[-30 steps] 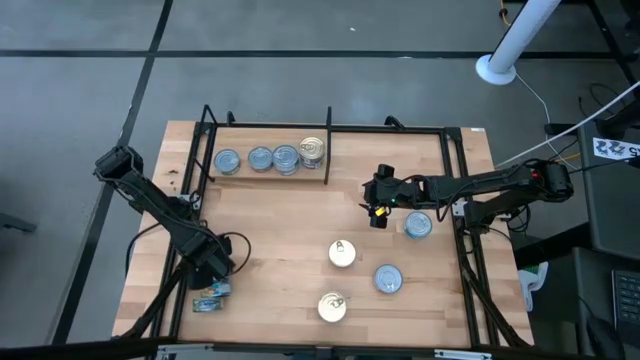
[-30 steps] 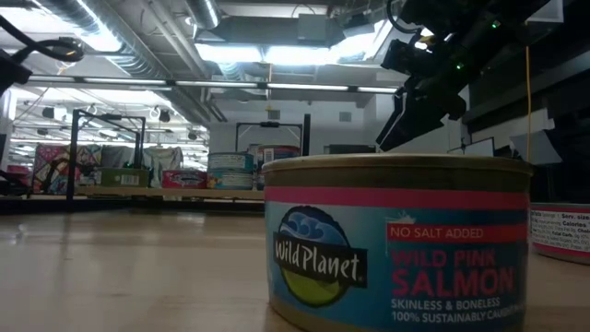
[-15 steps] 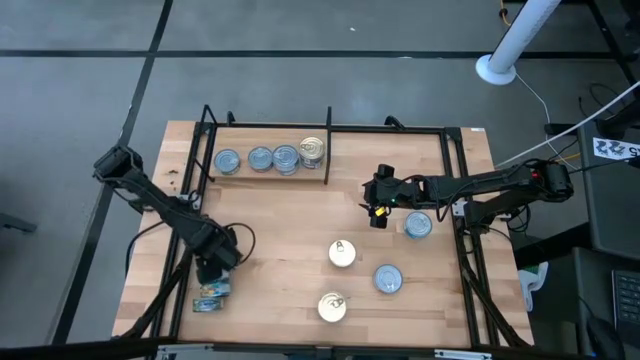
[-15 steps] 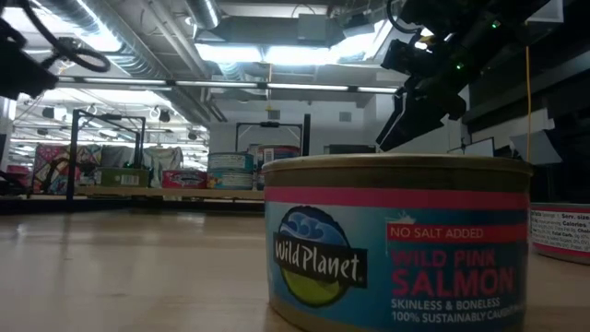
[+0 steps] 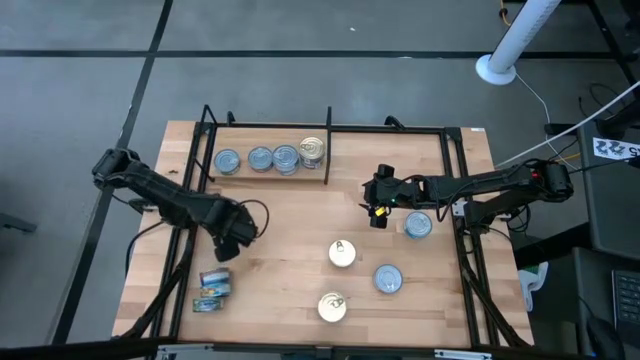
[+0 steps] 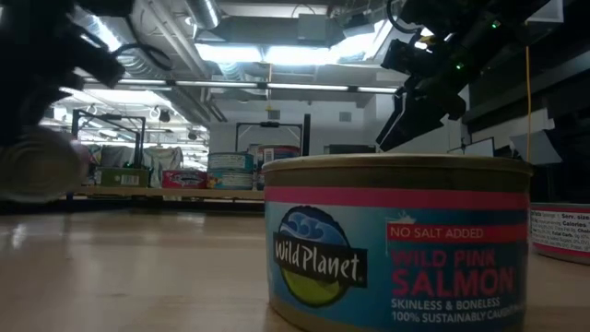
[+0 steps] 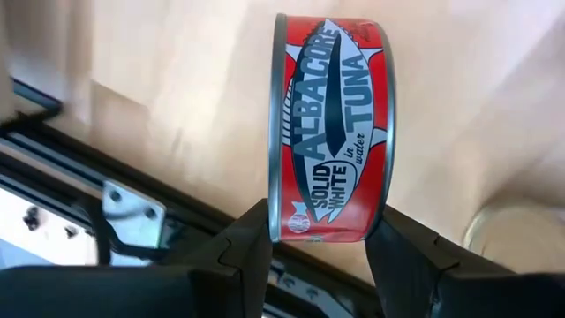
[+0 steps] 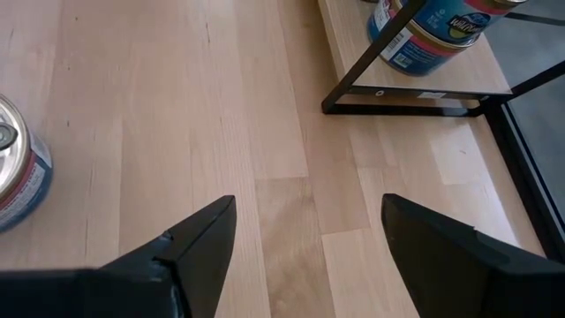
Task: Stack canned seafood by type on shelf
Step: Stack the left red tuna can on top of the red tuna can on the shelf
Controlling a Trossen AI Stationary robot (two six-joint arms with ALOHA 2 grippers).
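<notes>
Nearest the low camera stands a teal-and-pink salmon tin (image 6: 396,242) on the wooden table top (image 5: 290,230). Beyond it, the left end effector (image 7: 320,252) is clamped on a red albacore tuna tin (image 7: 331,128), carried above the table near three tins lying by its left frame (image 5: 208,292). Gripped by only part of its rim, it could slip. Farther off, the right end effector (image 8: 309,234) hangs apart, empty, over bare table.

Low view: blurred round shape (image 6: 37,164) at the left edge, not identifiable; salmon tin (image 6: 396,242) cut off by the bottom edge. Right wrist view: one tin (image 8: 19,190) cropped at the side edge, another tin (image 8: 433,26) cropped at the top. High view: labels on the three tins (image 5: 212,292) too small to read.
</notes>
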